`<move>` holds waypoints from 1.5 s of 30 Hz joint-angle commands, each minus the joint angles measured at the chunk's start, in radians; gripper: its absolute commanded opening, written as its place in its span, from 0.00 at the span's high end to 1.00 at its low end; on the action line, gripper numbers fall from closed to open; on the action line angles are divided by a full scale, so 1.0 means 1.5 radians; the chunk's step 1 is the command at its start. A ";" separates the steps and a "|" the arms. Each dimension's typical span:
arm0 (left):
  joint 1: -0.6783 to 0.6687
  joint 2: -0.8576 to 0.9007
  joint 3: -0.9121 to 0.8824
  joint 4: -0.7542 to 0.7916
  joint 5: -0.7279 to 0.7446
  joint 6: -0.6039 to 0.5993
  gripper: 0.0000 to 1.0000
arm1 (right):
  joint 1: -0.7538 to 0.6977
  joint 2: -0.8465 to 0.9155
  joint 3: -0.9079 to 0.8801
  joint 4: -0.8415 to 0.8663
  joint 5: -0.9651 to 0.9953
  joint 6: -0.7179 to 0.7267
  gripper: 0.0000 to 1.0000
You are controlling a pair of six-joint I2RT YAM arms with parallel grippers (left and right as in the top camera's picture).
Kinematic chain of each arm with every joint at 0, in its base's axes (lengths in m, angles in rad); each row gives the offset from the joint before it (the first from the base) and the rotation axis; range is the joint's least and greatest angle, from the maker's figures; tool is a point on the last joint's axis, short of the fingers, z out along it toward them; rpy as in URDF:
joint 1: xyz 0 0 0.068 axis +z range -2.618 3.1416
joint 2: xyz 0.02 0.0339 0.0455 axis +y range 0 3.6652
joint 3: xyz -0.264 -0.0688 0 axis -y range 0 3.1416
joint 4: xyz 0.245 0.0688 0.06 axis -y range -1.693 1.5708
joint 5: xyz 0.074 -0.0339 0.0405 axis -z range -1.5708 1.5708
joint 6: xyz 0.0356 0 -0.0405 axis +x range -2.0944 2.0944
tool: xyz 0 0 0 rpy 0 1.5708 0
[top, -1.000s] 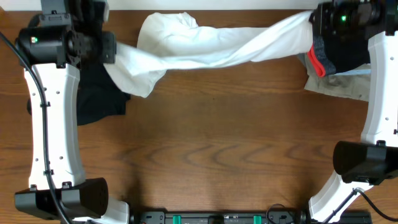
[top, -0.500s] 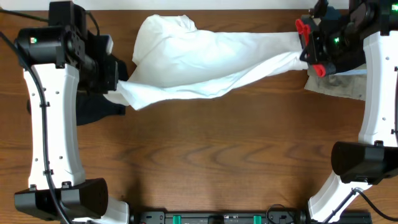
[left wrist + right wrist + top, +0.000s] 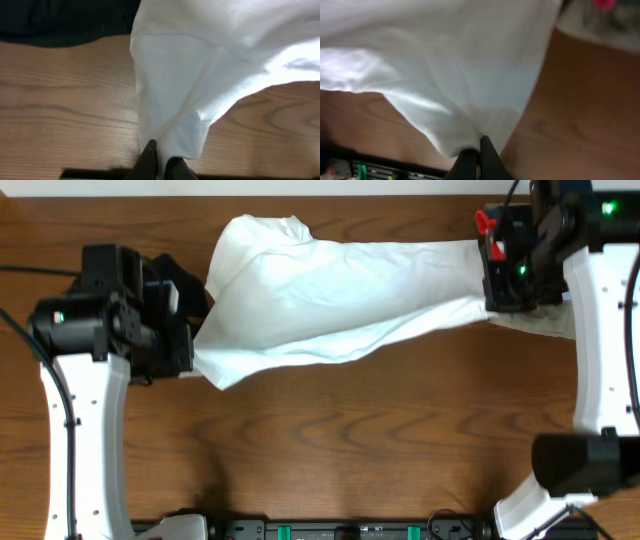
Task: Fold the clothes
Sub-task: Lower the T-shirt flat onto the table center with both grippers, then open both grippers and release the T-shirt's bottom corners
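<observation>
A white garment [image 3: 330,295] hangs stretched across the back of the table between both arms. My left gripper [image 3: 190,348] is shut on its left end; in the left wrist view the cloth [image 3: 200,75] is pinched between the fingers [image 3: 162,162]. My right gripper [image 3: 492,278] is shut on its right end; in the right wrist view the cloth [image 3: 455,75] is pinched between the fingers [image 3: 479,157]. The garment's upper left part bunches on the wood.
A dark garment [image 3: 192,280] lies behind the left arm, also showing in the left wrist view [image 3: 65,20]. A grey garment with a red part [image 3: 545,320] lies under the right arm. The wooden table [image 3: 350,440] stretches toward the front.
Both arms have moved toward the front with the white garment. It has untwisted and spread wider between them.
</observation>
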 commanded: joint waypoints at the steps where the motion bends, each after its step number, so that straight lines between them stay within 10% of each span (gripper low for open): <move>1: 0.005 -0.013 -0.052 0.012 -0.003 -0.026 0.94 | 0.004 -0.087 -0.083 0.023 0.090 0.097 0.98; 16: 0.004 -0.034 -0.252 0.073 -0.001 -0.097 0.94 | -0.029 -0.266 -0.510 0.207 0.087 0.195 0.99; 45: -0.047 -0.045 -0.382 0.457 -0.026 -0.131 0.94 | -0.102 -0.261 -0.648 0.468 0.036 0.185 0.99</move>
